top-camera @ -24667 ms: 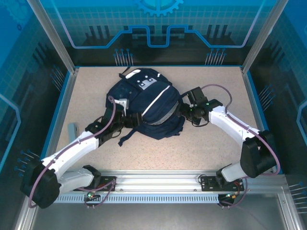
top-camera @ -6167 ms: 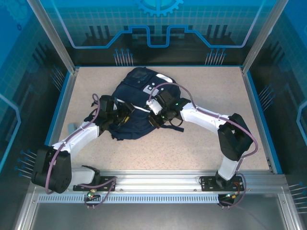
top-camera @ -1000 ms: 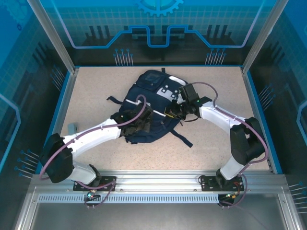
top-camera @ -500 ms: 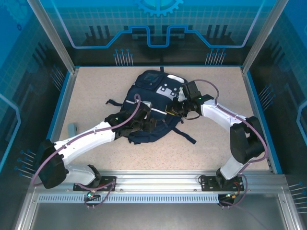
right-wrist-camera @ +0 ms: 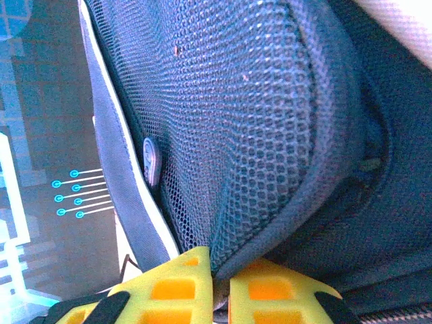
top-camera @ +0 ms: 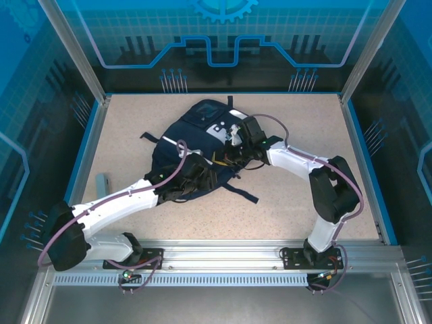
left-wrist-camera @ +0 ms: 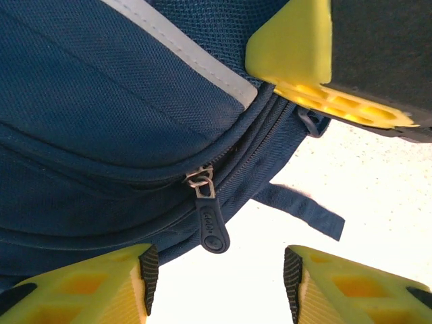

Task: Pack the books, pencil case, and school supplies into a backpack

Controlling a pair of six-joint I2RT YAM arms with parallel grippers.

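L gripper [left-wrist-camera: 219, 273] wide open, zip pull [left-wrist-camera: 210, 228] at its gap, untouched; R gripper [right-wrist-camera: 221, 280] pinched on backpack [right-wrist-camera: 236, 121] mesh.

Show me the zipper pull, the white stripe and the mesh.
zipper pull [left-wrist-camera: 211, 228], left wrist view, its dark tab
white stripe [left-wrist-camera: 182, 50], left wrist view, its middle
mesh [right-wrist-camera: 236, 121], right wrist view, its middle

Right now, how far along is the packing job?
Nothing looks packed yet: the pencil case lies outside, left of the backpack. In hand: the right gripper is pinched on the backpack's mesh, and the left gripper is open at the zipper pull, where the zipper looks partly open. Left: unzip, then load everything.
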